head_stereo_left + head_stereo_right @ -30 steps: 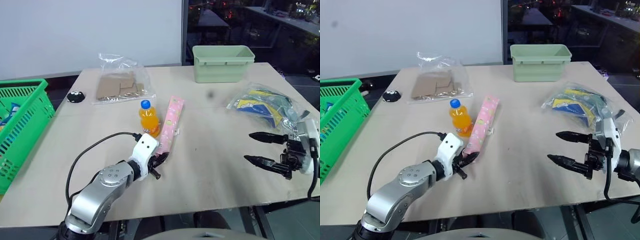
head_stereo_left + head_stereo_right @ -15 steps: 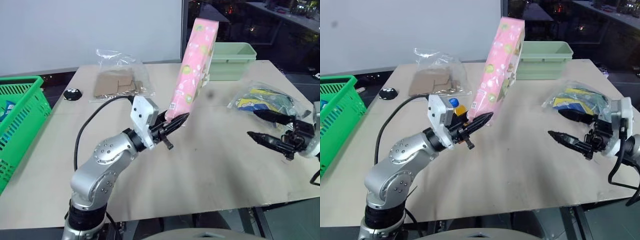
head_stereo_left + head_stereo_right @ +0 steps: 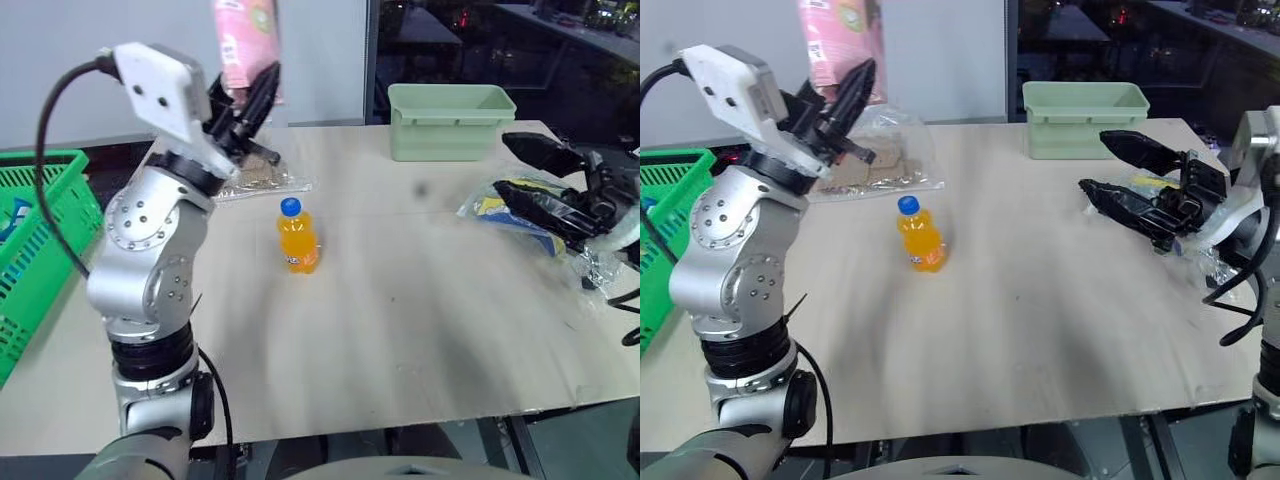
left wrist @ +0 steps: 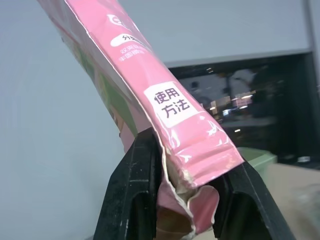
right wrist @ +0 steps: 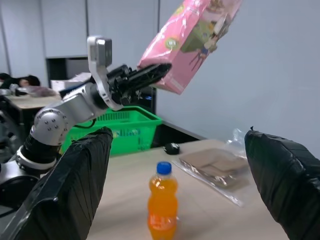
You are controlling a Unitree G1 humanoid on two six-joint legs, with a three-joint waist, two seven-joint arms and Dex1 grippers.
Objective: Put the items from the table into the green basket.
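Carrying pink packet (image 4: 165,107) aloft, clamped by its lower end in left gripper (image 3: 262,82). Right gripper (image 3: 1118,171) spread, empty. Next, likely: swing left over green basket (image 3: 45,235), release.

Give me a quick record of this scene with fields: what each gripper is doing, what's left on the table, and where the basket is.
left gripper: shut on pink packet, raised above table
right gripper: open, holding nothing, over clear bag of yellow-blue packs
on table: orange drink bottle, clear bag of brown packs, pale mint bin
green basket: off table's left edge
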